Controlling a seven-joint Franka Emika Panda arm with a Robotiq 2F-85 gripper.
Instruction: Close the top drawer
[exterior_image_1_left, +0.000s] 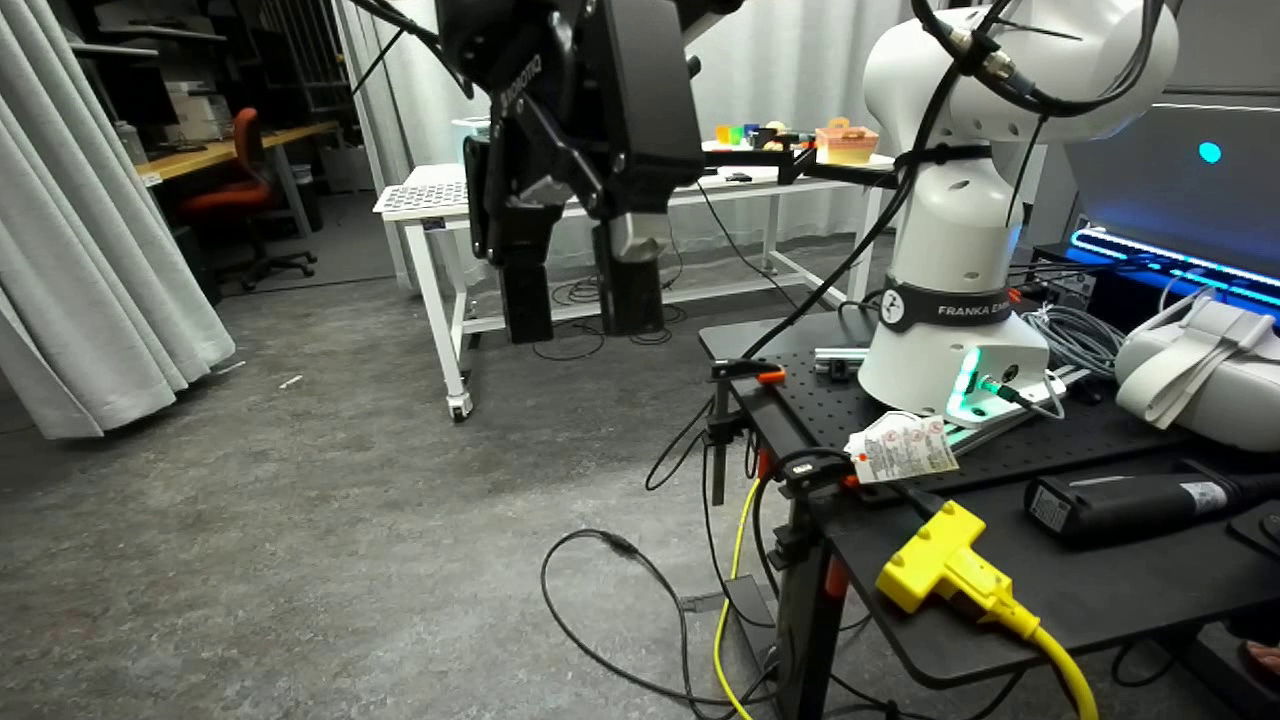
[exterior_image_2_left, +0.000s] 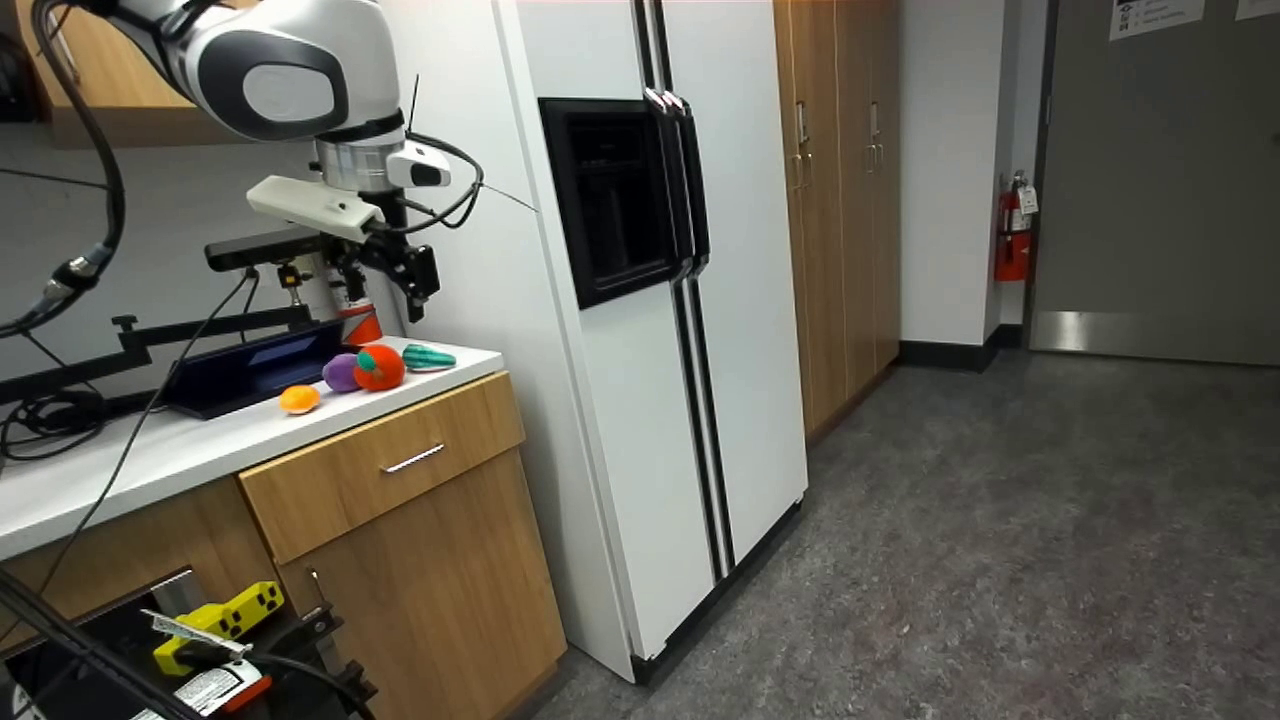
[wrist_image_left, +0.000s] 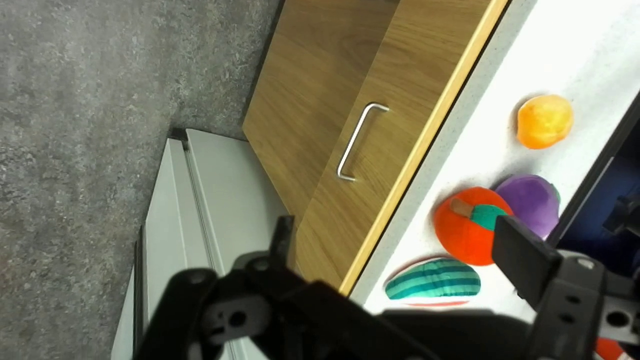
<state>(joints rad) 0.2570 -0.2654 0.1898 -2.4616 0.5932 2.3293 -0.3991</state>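
Gripper (exterior_image_1_left: 580, 308) spread; white counter (exterior_image_2_left: 210, 445) over top drawer (exterior_image_2_left: 365, 475); mottled grey floor (exterior_image_2_left: 1000, 520).

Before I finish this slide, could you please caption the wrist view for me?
Beyond the open gripper: the top drawer with its silver handle, and four colourful toys on the white countertop.

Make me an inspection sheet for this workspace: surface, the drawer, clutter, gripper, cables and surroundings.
Surface: white countertop, just above the top drawer.
Job's things: top drawer looks shut or nearly so; inside not visible.
Clutter: orange toy, red toy, purple toy and green-striped toy on the countertop.
Gripper: open, holding nothing.
Cables: coiled black cable on the countertop; yellow cable over the edge of the black cart.
Surroundings: white refrigerator beside the drawer; fire extinguisher farther off.
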